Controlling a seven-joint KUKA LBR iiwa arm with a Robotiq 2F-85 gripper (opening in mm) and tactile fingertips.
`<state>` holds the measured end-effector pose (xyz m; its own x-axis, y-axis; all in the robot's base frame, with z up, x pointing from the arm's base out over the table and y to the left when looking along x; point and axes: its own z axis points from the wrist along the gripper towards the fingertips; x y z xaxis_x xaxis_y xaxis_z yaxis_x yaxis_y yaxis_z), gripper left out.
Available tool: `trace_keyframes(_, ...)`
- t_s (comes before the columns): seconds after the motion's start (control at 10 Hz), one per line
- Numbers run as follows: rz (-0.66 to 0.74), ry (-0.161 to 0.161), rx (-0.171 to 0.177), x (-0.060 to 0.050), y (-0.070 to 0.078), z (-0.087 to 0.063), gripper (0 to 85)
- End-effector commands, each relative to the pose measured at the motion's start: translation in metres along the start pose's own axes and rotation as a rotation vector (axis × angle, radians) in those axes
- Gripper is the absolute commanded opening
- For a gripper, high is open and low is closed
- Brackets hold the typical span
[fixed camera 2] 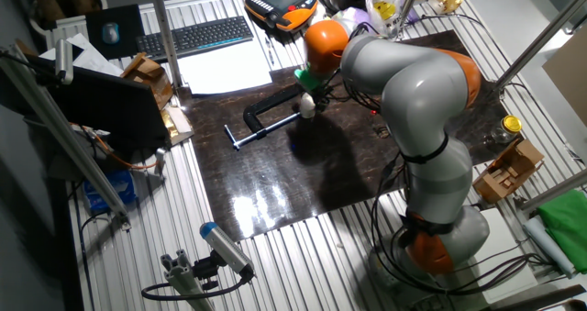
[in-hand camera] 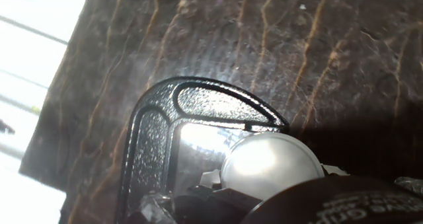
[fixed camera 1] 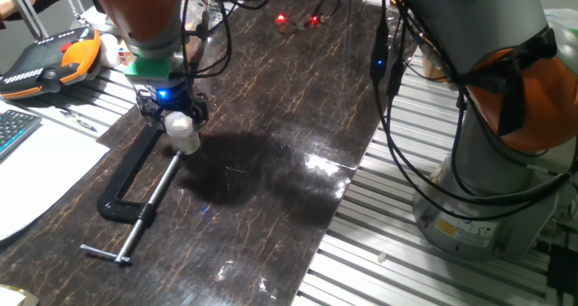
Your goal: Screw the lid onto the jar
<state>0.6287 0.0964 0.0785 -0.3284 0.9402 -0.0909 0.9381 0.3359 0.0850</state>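
A: Fig. 1. Gripper [fixed camera 1: 173, 107]: what do the fingers hold?
B: They appear clenched on the lid [fixed camera 1: 178, 123], which sits atop the jar [fixed camera 1: 185, 140].

A: Position of the jar?
B: Held within the black C-clamp [fixed camera 1: 135, 184] on the dark mat [fixed camera 1: 271, 162].

A: Progress?
B: Lid seated; tightness cannot be judged. Turning probably remains.

A: Jar contents?
B: Not discernible through the translucent wall.
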Motion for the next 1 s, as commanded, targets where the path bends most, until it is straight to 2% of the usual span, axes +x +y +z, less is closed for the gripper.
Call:
trace_keyframes(0.0, 0.017, 0.0, 0.0, 0.0, 0.0003, 0.0, 70.7)
trace_keyframes(0.6, 0.153, -0.008, 0.014, 0.0002, 0.001, 0.0015, 70.3)
trace_keyframes(0.9, 0.279, -0.01, 0.036, 0.0002, 0.0013, 0.0005, 70.0)
